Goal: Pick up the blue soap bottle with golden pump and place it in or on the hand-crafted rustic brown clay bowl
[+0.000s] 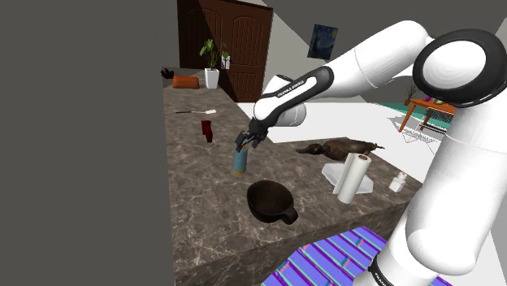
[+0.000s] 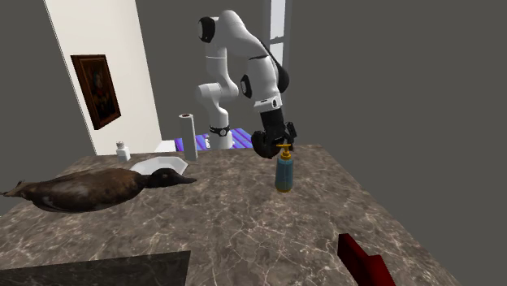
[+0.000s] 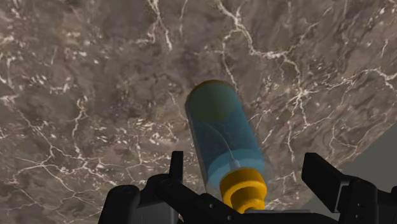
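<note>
The blue soap bottle with a golden pump stands upright on the dark marble counter. My gripper hovers at its top, open. In the wrist view the fingers stand apart on either side of the pump end of the bottle, touching neither side. The second exterior view has the gripper right over the bottle. The dark brown bowl sits a short way from the bottle, toward the counter's near edge in the shoulder view.
A brown duck figure, a paper towel roll, a white tray and a small white bottle stand at the shoulder view's right. A dark red object lies beyond the bottle.
</note>
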Action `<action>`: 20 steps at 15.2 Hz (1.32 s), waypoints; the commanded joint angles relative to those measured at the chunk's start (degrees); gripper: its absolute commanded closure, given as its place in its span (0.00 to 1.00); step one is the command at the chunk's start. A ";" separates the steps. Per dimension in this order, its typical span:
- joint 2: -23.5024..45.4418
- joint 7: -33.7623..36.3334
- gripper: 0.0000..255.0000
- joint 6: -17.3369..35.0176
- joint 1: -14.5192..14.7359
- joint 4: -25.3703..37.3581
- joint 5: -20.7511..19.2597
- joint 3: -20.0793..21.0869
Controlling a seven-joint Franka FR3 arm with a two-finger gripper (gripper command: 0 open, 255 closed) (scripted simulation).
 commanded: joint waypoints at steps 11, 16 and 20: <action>2.62 -0.64 0.00 1.96 0.02 0.70 0.91 0.33; 2.63 -0.66 1.00 1.97 0.02 0.70 0.92 0.33; 2.64 -0.66 1.00 1.99 0.02 0.68 0.92 0.33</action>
